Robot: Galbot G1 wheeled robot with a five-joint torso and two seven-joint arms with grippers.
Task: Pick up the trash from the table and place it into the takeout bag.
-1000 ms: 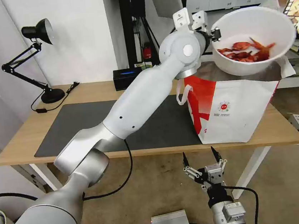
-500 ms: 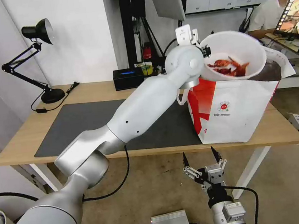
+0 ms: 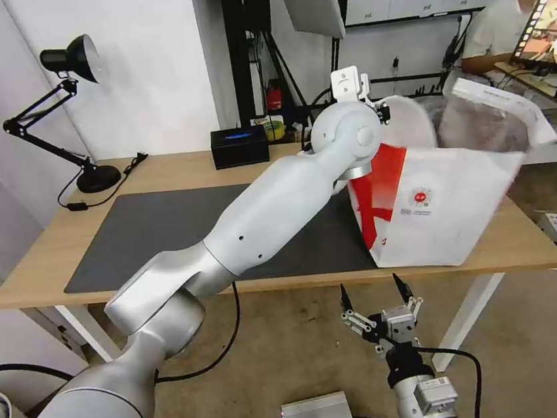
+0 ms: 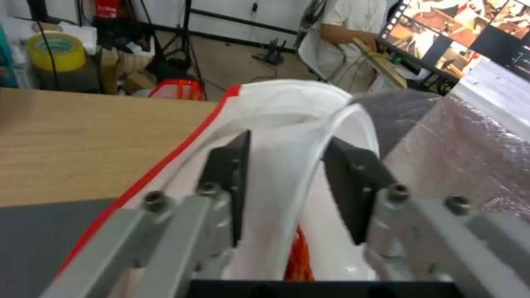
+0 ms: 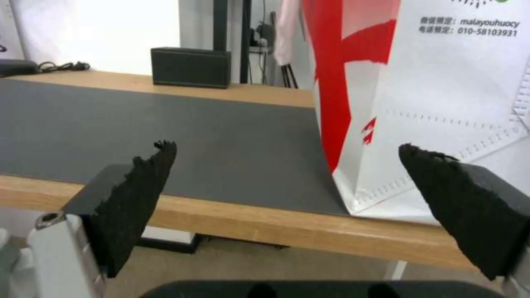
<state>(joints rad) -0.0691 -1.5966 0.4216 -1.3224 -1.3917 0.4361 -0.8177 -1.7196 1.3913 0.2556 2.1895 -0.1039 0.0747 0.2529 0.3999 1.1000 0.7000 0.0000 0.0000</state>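
- White bowl (image 3: 412, 128): tipped on edge inside the mouth of the takeout bag (image 3: 449, 206); red shells (image 4: 298, 258) visible low in the left wrist view.
- Takeout bag: upright at the right end of the table (image 3: 43, 259), partly on the dark mat (image 3: 153, 230).
- Left gripper (image 4: 287, 182): at the bag opening, jaws either side of the bowl rim, opening to release it.
- Right gripper (image 3: 375, 295): in front of the table's front edge, jaws wide, holding nothing.
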